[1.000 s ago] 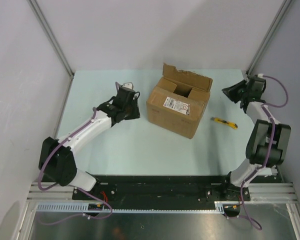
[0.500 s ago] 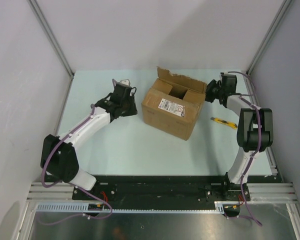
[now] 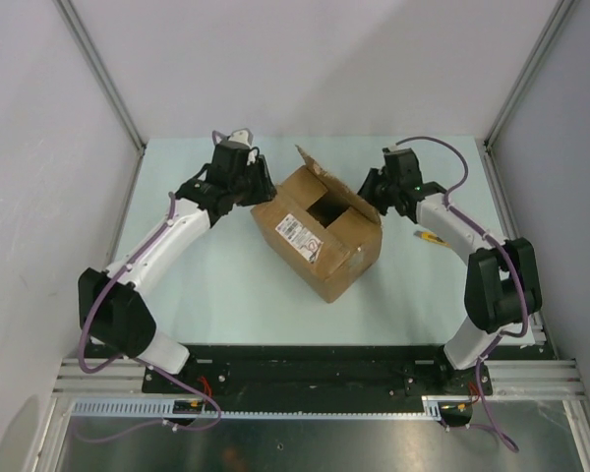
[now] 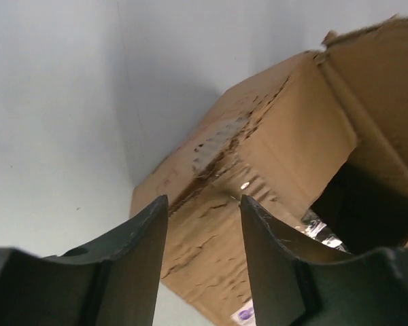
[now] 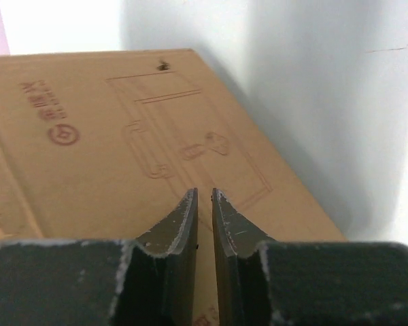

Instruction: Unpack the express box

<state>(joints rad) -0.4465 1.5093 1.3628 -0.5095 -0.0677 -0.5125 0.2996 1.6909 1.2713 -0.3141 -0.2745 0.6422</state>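
The express box is a brown carton with a white label, turned corner-on near the table's middle, with its top flaps open. My left gripper is open and empty, just off the box's far left corner. In the left wrist view it faces the crumpled flap and the dark opening, where something shiny shows. My right gripper is at the box's far right side. In the right wrist view its jaws are almost together, with nothing between them, over the printed cardboard face.
A yellow utility knife lies on the table right of the box, partly hidden behind my right forearm. Grey walls and metal frame posts close in the table at the back and sides.
My right arm swung left from the back right corner to the box. The box slid left and turned corner-on. My left gripper moved up and back, to the box's far corner.
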